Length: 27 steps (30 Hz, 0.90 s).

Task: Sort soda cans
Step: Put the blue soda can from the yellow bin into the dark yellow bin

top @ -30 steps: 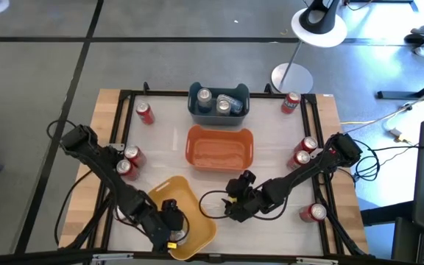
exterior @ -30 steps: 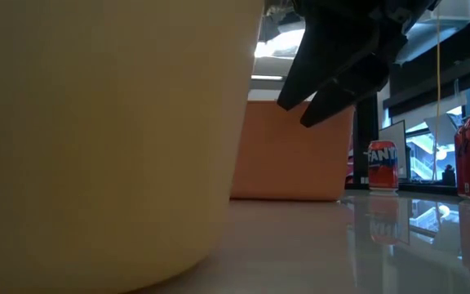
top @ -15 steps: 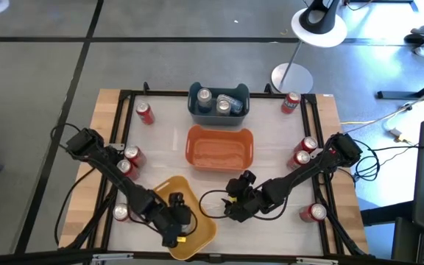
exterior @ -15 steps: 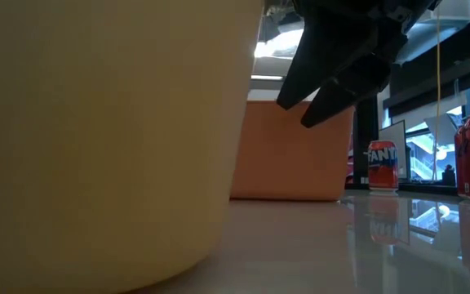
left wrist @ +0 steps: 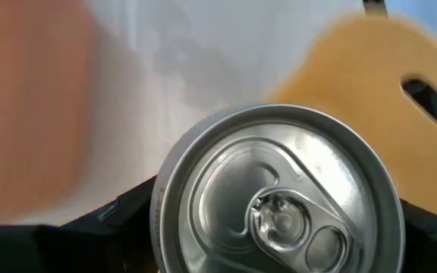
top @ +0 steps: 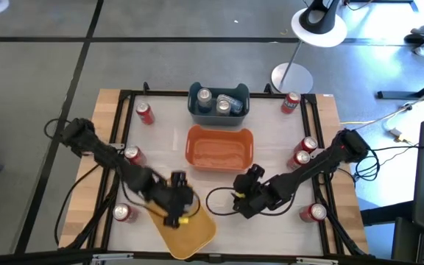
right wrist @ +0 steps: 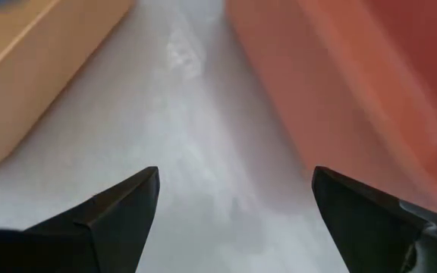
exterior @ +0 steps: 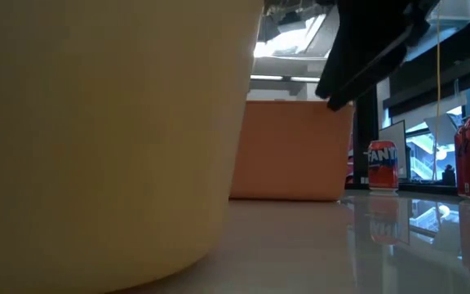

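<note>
My left gripper [top: 177, 200] hovers over the far edge of the yellow bin [top: 186, 224], shut on a soda can [left wrist: 279, 205] whose silver top fills the left wrist view; its body is hidden. My right gripper [top: 246, 200] is open above the bare table between the yellow bin [right wrist: 21, 68] and the orange bin [right wrist: 355, 76]. Red cans stand upright on the table at the left [top: 145, 112], [top: 132, 154], [top: 124, 213] and at the right [top: 291, 101], [top: 309, 145], [top: 315, 212]. Several silver-topped cans sit in the blue bin [top: 218, 101]. My left gripper pinches the can between its two fingers, one finger [left wrist: 120, 216] on each side of the can's wall just under the rim [left wrist: 165, 220]. The fingers come from above, pointing down, so the can is upright with its top toward the wrist camera. Its bottom is hidden.
The orange bin [top: 219, 147] sits mid-table, the blue bin behind it at the far edge. The low view shows the yellow bin's wall [exterior: 96, 139] close up, the orange bin [exterior: 292, 151] and an orange-labelled can [exterior: 382, 166]. A black frame [top: 322, 132] borders the table.
My left gripper has moved from over the yellow bin's near end toward the far edge, has closed on the can, and now hangs over the bin's far rim. My right gripper has shifted a little toward the right and far side and risen, staying open.
</note>
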Available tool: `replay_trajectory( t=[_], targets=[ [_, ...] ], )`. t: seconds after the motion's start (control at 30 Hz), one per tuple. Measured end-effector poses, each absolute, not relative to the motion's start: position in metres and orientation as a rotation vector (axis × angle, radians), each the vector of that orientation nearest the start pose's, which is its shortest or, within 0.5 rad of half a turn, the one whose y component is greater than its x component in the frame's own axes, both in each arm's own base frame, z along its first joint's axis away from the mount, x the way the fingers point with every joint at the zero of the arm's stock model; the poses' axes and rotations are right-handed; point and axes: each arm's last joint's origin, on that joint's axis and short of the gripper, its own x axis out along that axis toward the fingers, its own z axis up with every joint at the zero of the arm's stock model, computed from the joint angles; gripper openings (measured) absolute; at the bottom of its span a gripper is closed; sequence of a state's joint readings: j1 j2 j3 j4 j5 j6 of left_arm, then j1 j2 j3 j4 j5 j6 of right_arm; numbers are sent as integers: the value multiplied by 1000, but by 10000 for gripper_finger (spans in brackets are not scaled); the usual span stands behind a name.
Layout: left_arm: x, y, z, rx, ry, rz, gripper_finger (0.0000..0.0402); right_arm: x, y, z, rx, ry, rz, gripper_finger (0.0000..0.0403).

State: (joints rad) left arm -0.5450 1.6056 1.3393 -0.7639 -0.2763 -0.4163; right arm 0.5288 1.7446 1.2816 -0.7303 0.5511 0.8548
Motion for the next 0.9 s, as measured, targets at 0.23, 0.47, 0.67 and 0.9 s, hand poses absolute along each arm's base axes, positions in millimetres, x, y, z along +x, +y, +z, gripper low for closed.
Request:
replay_trajectory(
  t=[0.23, 0.47, 0.67, 0.9],
  targets=[
    [290, -92, 351, 135, 787, 53, 298, 311, 148, 234, 98, 809, -489, 347],
    [296, 8, 364, 236, 774, 382, 298, 323, 122, 231, 56, 864, -503, 347],
    [297, 95, 347, 120, 750, 586, 298, 334, 88, 230, -20, 946, -476, 347],
    [293, 152, 306, -91, 745, 610, 299, 340, 62, 230, -85, 997, -462, 347]
  ],
)
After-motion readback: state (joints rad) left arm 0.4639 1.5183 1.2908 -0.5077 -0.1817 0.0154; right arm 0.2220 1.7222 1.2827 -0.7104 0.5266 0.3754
